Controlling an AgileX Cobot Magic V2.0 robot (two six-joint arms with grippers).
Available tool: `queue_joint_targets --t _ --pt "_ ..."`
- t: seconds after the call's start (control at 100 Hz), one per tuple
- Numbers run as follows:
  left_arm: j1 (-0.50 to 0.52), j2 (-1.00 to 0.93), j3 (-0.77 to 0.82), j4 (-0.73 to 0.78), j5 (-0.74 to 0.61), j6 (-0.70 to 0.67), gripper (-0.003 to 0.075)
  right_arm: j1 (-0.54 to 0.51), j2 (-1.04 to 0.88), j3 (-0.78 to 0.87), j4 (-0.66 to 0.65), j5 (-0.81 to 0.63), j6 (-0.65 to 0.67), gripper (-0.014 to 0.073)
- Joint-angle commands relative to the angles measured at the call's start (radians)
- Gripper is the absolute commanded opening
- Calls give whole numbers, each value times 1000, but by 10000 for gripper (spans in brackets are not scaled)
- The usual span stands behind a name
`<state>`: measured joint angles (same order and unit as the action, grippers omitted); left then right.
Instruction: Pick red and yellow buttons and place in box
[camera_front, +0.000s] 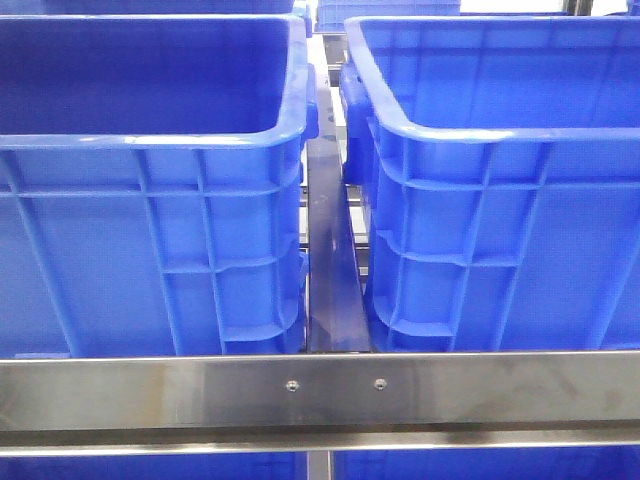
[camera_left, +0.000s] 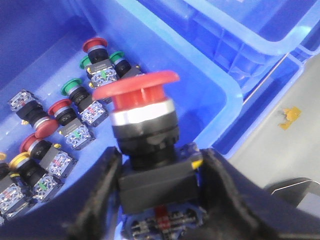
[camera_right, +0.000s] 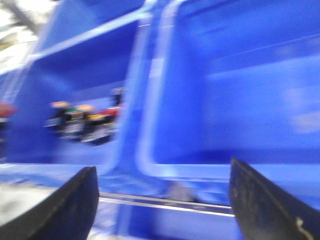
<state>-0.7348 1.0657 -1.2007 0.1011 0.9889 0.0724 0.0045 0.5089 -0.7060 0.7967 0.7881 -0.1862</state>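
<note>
Straight ahead, in the front view, we see two large blue bins side by side, the left bin (camera_front: 150, 190) and the right bin (camera_front: 500, 190), with a narrow gap between them and a steel rail (camera_front: 320, 390) running across below. Neither arm nor any button shows here.

Next, in the left wrist view, our left gripper (camera_left: 159, 195) is pinched onto a red button (camera_left: 142, 112), lifted above the others. Its fingers (camera_left: 97, 200) press on either side of the black square block under the collar. The button has a wide red mushroom cap, a silver ring beneath it, then a black barrel and the block. We judge it rigid, light and hard plastic; the cap is smooth and rounded, so the flat sides of the block are the surer place to hold. Below it, on a bin floor (camera_left: 45, 60), lie more buttons: red (camera_left: 59, 107), green (camera_left: 71, 87) and a yellow one (camera_left: 19, 161) at the edge.

Finally, the right wrist view is blurred. Our right gripper (camera_right: 162, 200) is spread wide with nothing between its fingers, facing the rims of two bins. A smeared cluster of buttons (camera_right: 85, 122) lies in one of them.
</note>
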Motion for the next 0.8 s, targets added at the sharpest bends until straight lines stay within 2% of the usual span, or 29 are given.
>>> queue_joint_targets --t 0.0,0.06,0.18,0.34,0.65,0.79 --pt "-8 -18 -32 -6 -70 0 -19 0 75 -35 283 -25 -186 571" --pt "-8 -18 -32 -6 -70 0 -19 0 132 -35 443 5 -293 571" --pt "-8 -18 -32 -6 -70 0 -19 0 253 -35 683 87 -475 571" --pt "-8 -18 -32 -6 -68 0 -19 44 420 -50 863 168 -601 571" --pt "-8 -18 -32 -6 -68 0 -19 326 702 -235 894 104 -672 571" --pt "-8 -18 -32 -6 -68 0 -19 402 807 -334 894 99 -672 571"
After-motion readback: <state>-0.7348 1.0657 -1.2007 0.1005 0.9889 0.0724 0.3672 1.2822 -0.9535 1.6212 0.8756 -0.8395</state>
